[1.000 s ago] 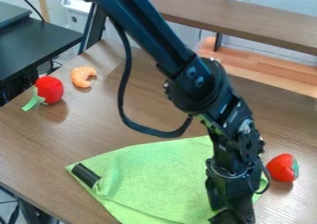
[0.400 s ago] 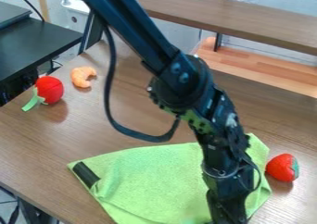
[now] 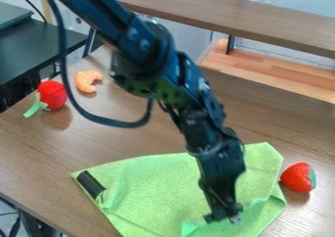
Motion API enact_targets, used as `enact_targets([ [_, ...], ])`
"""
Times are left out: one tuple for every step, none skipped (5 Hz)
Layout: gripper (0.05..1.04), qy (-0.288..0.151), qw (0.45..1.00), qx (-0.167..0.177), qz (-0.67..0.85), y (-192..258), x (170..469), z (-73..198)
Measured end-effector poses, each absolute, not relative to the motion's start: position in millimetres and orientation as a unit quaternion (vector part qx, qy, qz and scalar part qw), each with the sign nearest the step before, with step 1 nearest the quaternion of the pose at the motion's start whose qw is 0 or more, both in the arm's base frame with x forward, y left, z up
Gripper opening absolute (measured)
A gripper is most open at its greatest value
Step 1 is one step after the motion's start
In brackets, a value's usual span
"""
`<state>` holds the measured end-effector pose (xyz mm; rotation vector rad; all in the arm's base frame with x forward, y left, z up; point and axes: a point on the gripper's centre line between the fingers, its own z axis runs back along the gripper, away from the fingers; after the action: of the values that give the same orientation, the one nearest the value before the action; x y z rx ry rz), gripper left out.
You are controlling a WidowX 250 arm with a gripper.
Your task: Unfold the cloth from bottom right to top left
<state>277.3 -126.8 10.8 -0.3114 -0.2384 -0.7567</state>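
The black gripper (image 3: 222,218) hangs over the lower right part of the green cloth (image 3: 157,194), close to the view's bottom edge. The cloth lies on the wooden table, with creases to the right of the gripper and a small paler flap just left of it at the bottom edge. The gripper pinches the fabric. A black patch sits at the cloth's left corner.
A red strawberry toy (image 3: 299,177) lies just right of the cloth. At the upper left of the table (image 3: 98,133) are a red toy with a green stem (image 3: 52,95) and an orange shrimp toy (image 3: 87,81). A raised shelf (image 3: 229,18) spans the back.
The arm has swung left and its gripper has moved left and up in the view. More of the cloth's right side shows, now creased, and the paler flap stands out at the bottom.
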Motion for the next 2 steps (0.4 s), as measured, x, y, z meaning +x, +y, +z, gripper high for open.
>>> enact_targets([
  [0.051, -0.103, 0.915, -0.146, -0.363, -106.5, 283.1, 12.9],
  [0.051, -0.078, 0.928, -0.133, -0.341, -82.4, 292.5, 8.7],
])
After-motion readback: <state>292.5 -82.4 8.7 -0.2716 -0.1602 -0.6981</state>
